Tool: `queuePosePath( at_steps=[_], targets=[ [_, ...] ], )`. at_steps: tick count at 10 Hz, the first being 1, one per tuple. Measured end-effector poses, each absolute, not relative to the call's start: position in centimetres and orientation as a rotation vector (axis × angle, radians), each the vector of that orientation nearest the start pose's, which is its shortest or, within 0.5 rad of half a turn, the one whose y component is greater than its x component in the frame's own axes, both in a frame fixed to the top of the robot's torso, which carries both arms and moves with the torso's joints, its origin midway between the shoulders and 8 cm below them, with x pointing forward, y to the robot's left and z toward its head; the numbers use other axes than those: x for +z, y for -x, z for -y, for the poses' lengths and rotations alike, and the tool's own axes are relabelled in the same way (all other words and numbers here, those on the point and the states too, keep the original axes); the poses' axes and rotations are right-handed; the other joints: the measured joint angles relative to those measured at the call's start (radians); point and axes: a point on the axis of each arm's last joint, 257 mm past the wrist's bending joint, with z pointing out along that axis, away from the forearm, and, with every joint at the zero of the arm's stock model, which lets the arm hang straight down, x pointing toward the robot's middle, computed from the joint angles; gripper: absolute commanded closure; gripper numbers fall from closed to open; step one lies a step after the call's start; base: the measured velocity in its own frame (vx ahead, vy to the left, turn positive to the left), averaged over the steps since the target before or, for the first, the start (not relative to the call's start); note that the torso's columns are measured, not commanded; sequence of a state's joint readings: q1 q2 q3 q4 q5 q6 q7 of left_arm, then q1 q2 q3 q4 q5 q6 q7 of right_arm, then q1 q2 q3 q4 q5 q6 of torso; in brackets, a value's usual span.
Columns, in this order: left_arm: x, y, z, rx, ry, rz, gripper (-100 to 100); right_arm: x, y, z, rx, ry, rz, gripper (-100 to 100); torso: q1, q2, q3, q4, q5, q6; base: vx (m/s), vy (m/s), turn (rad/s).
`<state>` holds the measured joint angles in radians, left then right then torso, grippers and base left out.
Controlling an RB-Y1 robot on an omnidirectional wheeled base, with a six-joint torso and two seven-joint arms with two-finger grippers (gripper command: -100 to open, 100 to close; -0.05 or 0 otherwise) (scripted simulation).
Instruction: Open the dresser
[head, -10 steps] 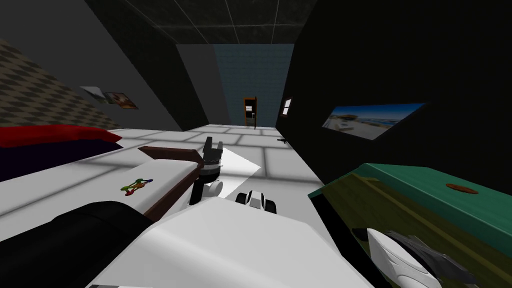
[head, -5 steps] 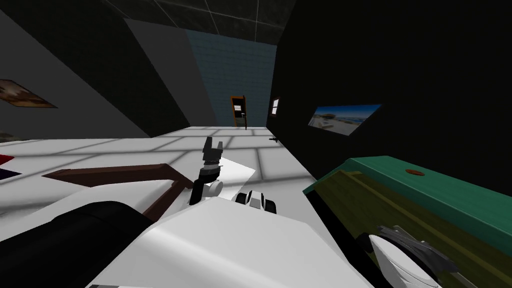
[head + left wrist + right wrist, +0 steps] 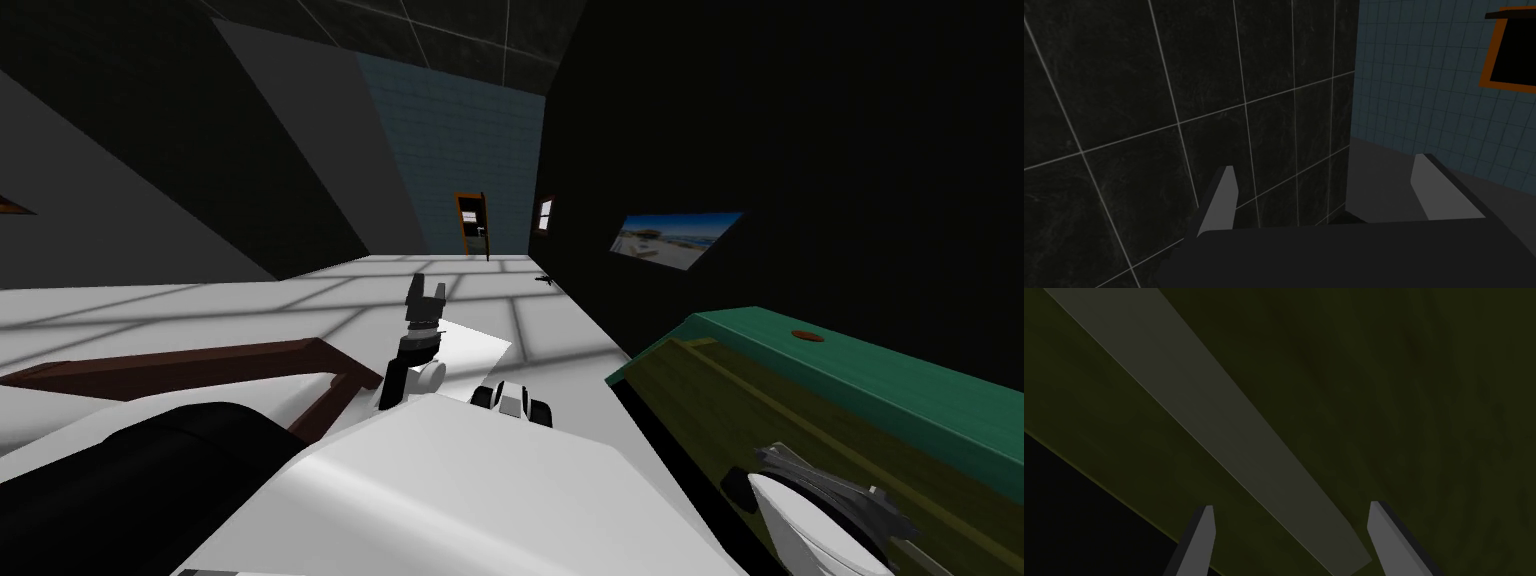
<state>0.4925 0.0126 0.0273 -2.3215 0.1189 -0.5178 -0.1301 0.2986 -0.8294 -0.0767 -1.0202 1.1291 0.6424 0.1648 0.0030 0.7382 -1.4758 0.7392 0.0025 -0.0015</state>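
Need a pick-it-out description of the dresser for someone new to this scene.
Follow the dark wall on the robot's right, past the landscape picture, towards the robot. The dresser stands against it: a cabinet with an olive front and a green top bearing a small reddish disc, unlike the brown frame opposite.

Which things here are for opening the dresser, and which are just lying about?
For the job: dresser, green top, olive front; grey strip on its front; right gripper, open, close to it.
Just about: left gripper, open; wall picture; orange-framed door; brown frame; reddish disc on the dresser top.
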Motion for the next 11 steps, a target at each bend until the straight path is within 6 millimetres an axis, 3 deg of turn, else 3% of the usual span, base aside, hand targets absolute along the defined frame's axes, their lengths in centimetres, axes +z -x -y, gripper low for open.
queuePosePath(
  at_steps=[5, 6, 11],
  targets=[
    [4.9, -32.9, -29.8, -1.246, 0.620, -0.535, 0, -25.8, -21.2, 83.3, -1.481, -0.192, -1.974, -100, 0.007, 0.004, 0.001, 0.002, 0.007, 0.001, 0.026, 0.038, -0.029],
    [4.9, -32.9, -29.8, -1.246, 0.620, -0.535, 0, -26.0, -21.1, 83.3, -1.476, -0.192, -1.980, 0, 0.006, 0.004, 0.001, 0.002, 0.006, 0.001, 0.000, 0.000, 0.000],
    [4.9, -32.9, -29.8, -1.246, 0.620, -0.535, 0, -27.0, -20.8, 82.9, -1.464, -0.188, -2.000, 0, 0.000, 0.001, 0.000, 0.000, 0.001, 0.002, 0.000, 0.000, 0.000]
  ],
)
